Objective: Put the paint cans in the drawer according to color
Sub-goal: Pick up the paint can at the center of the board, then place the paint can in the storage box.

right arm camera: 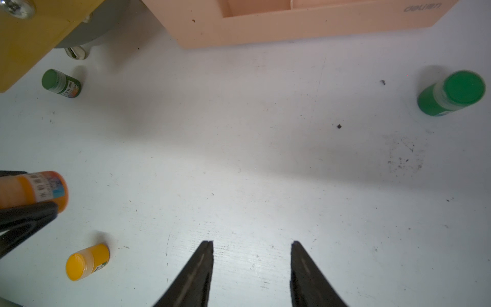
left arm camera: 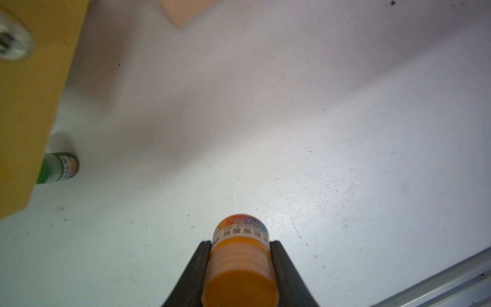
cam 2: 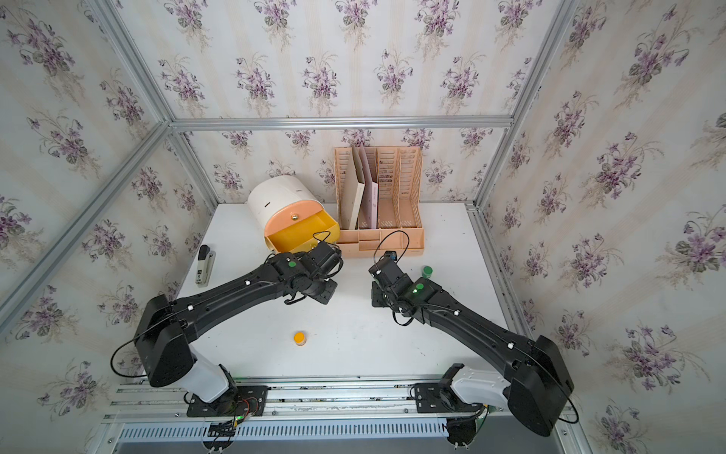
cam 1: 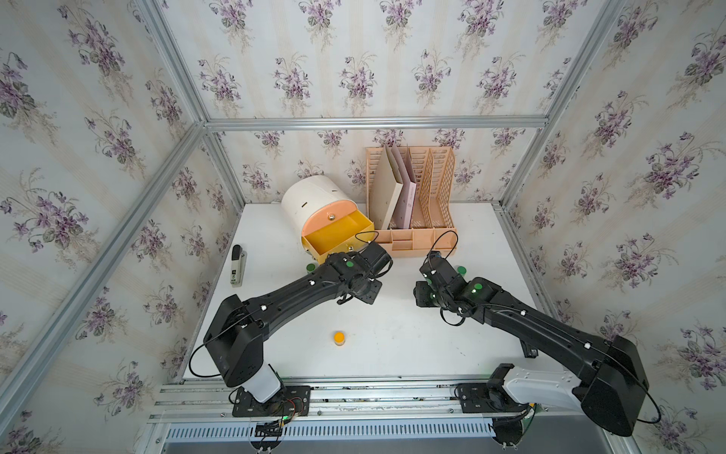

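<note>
Clamping cylindrical orange paint can (left arm camera: 240,265) in left pincer (left arm camera: 241,243) | right pincer (right arm camera: 252,243) parted, empty

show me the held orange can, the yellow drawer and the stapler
held orange can (left arm camera: 240,265), left wrist view, side wall
yellow drawer (cam 1: 334,236), a top view, bare inner floor
stapler (cam 1: 237,268), a top view, middle of body

Green can (left arm camera: 62,167) half hidden by the yellow drawer front (left arm camera: 34,106), its knob (left arm camera: 12,42) blurred and cropped, held orange can (left arm camera: 240,265) cut off at the edge
</note>
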Robot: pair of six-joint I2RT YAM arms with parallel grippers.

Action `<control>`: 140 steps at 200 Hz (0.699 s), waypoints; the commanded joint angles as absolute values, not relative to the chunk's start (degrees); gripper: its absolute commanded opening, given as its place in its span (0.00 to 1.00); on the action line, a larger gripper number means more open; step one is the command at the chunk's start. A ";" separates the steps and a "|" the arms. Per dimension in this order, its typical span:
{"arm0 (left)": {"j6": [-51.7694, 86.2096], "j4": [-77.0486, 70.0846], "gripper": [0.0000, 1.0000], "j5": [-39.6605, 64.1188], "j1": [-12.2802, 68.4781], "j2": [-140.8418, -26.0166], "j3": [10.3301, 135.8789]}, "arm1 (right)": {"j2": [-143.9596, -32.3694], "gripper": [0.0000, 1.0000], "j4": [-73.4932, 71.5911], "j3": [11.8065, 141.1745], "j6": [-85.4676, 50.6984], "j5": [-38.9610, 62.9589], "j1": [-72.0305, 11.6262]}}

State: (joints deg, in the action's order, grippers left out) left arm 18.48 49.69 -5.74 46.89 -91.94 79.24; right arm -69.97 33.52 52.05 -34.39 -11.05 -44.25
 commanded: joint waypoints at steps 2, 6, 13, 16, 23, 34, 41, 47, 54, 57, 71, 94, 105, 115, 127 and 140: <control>14.59 57.48 0.28 -8.13 46.63 -91.62 86.21 | -69.36 0.50 34.28 52.64 -33.66 -11.87 -44.21; 14.24 58.36 0.28 -8.28 46.58 -91.74 87.61 | -69.26 0.51 34.28 52.65 -33.66 -11.94 -44.15; 13.71 59.52 0.28 -8.58 46.50 -92.08 89.96 | -69.09 0.50 34.32 52.73 -33.53 -11.91 -44.18; 13.52 59.98 0.28 -8.72 46.42 -92.23 91.01 | -69.01 0.51 34.28 52.78 -33.49 -11.80 -44.19; 13.28 61.02 0.28 -8.79 46.26 -92.50 93.28 | -68.87 0.50 34.34 52.82 -33.40 -11.71 -44.16; 12.99 62.48 0.27 -8.62 46.07 -93.09 96.54 | -68.60 0.50 34.37 52.82 -33.40 -11.61 -44.19; 12.76 62.81 0.28 -8.68 45.84 -93.23 98.20 | -68.39 0.50 34.21 52.54 -33.40 -11.47 -44.15; 12.45 62.84 0.28 -8.90 45.59 -93.38 99.39 | -68.13 0.50 34.10 52.39 -33.40 -11.43 -44.21; 12.27 62.63 0.28 -9.37 45.26 -93.49 100.63 | -67.91 0.50 33.97 52.22 -33.40 -11.37 -44.16; 12.15 62.52 0.28 -9.66 45.00 -93.56 101.16 | -67.86 0.50 33.93 52.13 -33.40 -11.26 -44.16; 11.43 62.15 0.29 -10.88 43.79 -94.15 103.81 | -67.68 0.50 33.88 51.94 -33.40 -11.12 -44.16; 9.87 60.69 0.28 -9.84 40.88 -96.22 108.04 | -67.59 0.50 33.93 52.20 -33.23 -10.88 -44.18; 8.61 59.78 0.28 -9.56 39.85 -97.82 109.79 | -67.50 0.49 33.71 52.29 -33.05 -10.40 -44.15; 7.82 60.25 0.28 -9.71 38.98 -99.90 112.44 | -67.33 0.50 33.51 52.25 -33.05 -10.28 -44.21; 7.55 60.42 0.28 -9.23 37.33 -102.21 114.90 | -67.15 0.49 33.40 52.21 -33.05 -10.21 -44.21; 7.47 60.99 0.28 -8.33 35.48 -104.98 117.66 | -67.02 0.49 33.38 52.16 -33.15 -10.03 -44.17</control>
State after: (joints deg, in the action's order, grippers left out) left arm 9.32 60.62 -9.08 37.95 -101.71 113.97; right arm -67.33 33.61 51.96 -33.41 -10.46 -44.18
